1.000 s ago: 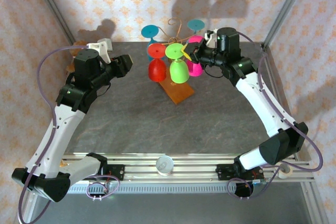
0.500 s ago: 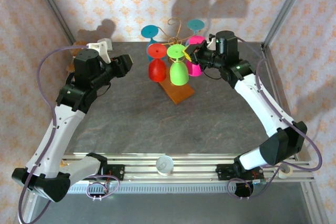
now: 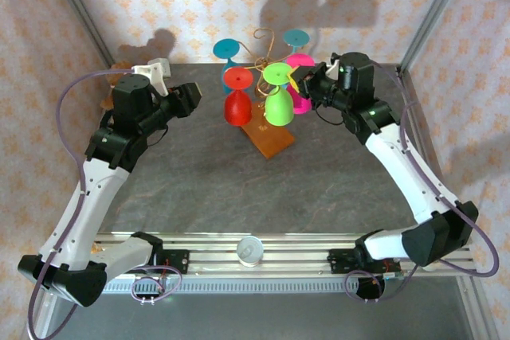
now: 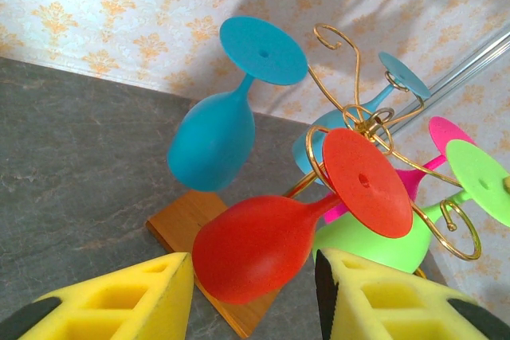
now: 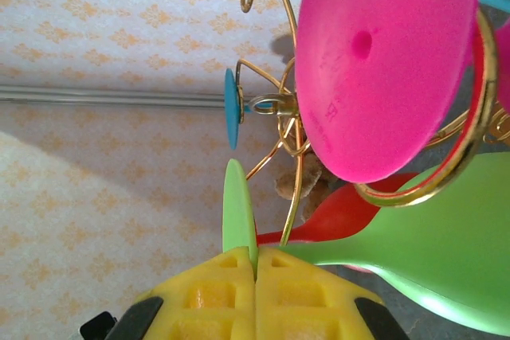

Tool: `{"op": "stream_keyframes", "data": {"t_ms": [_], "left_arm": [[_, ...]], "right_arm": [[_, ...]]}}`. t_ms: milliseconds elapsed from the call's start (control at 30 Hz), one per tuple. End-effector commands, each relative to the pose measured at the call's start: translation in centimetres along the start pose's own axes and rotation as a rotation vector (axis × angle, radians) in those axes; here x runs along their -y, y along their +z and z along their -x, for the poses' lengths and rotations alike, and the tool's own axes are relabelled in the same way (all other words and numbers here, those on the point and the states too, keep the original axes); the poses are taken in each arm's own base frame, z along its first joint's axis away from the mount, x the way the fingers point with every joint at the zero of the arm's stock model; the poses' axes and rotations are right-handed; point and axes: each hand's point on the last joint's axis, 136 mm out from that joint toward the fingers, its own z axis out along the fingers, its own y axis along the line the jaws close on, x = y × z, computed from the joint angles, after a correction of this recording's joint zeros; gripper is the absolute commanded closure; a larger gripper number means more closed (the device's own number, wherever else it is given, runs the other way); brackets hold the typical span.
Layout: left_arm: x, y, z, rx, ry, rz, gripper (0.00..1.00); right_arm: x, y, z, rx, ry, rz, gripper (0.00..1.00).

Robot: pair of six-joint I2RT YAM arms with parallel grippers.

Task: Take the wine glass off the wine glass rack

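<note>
Orange-patterned wallpaper backs a grey table (image 3: 239,189), with the wine glass rack (image 3: 269,139) standing at its far middle. The right gripper (image 5: 255,276) pinches the thin foot of the green wine glass (image 3: 278,105), whose bowl hangs beside the rack's gold stem. The left gripper (image 4: 255,292) hovers with its jaws partly open, left of the red glass (image 4: 255,248).

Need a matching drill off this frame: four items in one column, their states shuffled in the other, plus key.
1. green wine glass
2. red wine glass
3. left gripper
4. wooden base

A. open, holding nothing
B. foot pinched in the right gripper
C. hanging on the wine glass rack, untouched
D. lying flat on the table

Pairs: 1-B, 2-C, 3-A, 4-D
</note>
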Motion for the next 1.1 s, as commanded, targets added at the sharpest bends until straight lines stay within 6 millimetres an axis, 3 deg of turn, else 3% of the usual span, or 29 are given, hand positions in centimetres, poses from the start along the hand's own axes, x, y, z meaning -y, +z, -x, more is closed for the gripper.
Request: {"op": "stream_keyframes", "data": {"t_ms": [0, 633, 667, 767, 1067], "left_arm": [[0.5, -0.8, 0.5, 0.031, 0.013, -0.013, 0.55], [0.7, -0.9, 0.0, 0.004, 0.01, -0.027, 0.55], [0.7, -0.9, -0.1, -0.002, 0.009, -0.029, 0.55], [0.9, -1.1, -0.4, -0.024, 0.008, -0.038, 0.55], [0.2, -1.2, -2.6, -0.12, -0.018, -0.01, 0.52]], "right_arm": [[-1.0, -1.1, 0.3, 0.027, -0.003, 0.038, 1.0], [0.9, -4.2, 0.3, 0.061, 0.016, -0.002, 1.0], [0.2, -5.2, 0.0, 0.065, 0.004, 0.018, 1.0], [0.2, -5.9, -0.4, 0.057, -0.023, 0.01, 1.0], [2.0, -7.6, -2.2, 0.018, -0.135, -0.044, 1.0]]}}
